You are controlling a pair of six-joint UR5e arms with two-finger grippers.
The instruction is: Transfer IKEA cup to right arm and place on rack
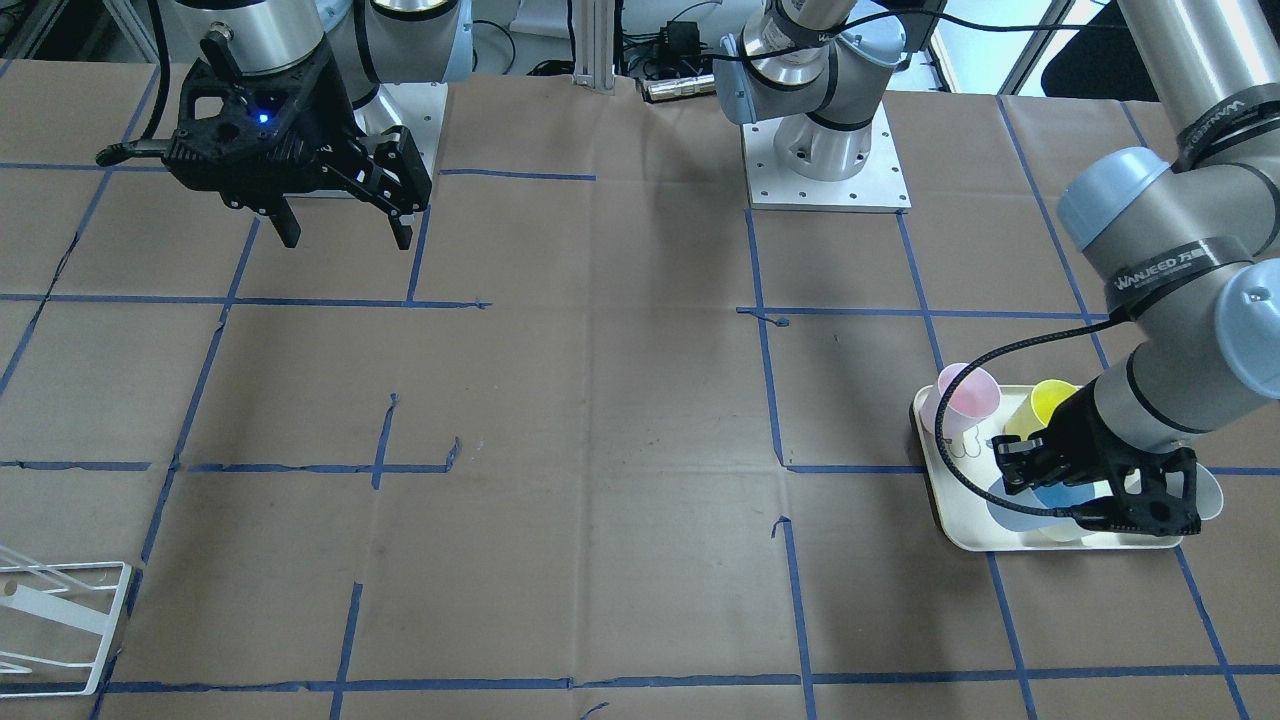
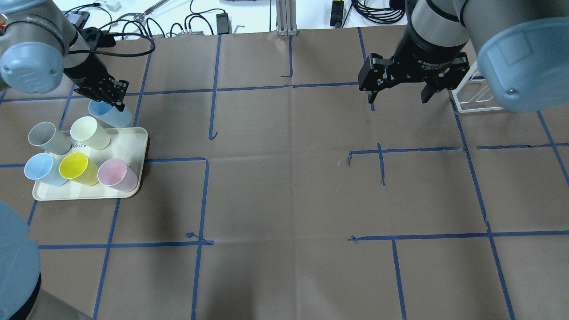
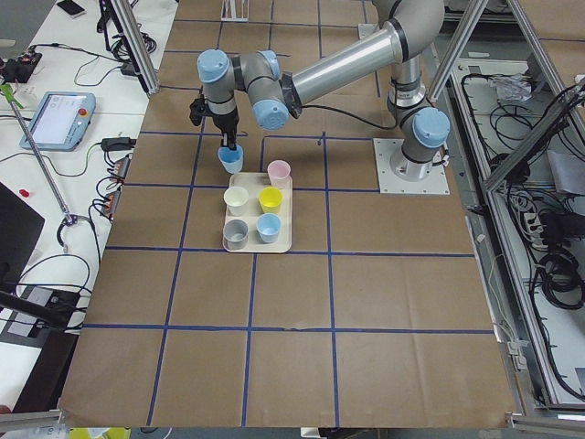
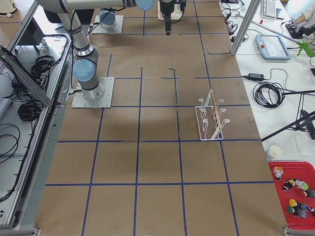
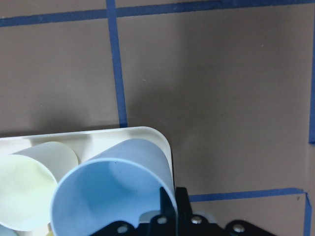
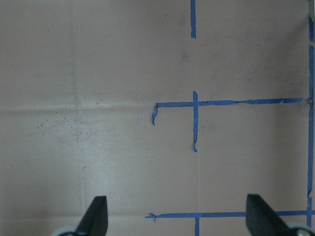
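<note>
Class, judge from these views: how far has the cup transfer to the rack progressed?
Done: the left tool grips a blue cup by its rim. In hand: getting it clear of the tray. Left: handover to the open right tool, then placing on the bare rack.

One camera sits behind the robot (image 1: 825,140), looking forward and down over the table (image 2: 284,200); another faces it from the opposite edge, steeply down. Both share the tray (image 2: 131,142) and the table's middle. Two high cameras look along the table from its ends, the rack (image 4: 211,115) nearest the right-end one. The wrist cameras look down from close: left on the tray's corner and a blue cup (image 5: 113,191), right on the table's taped surface.
</note>
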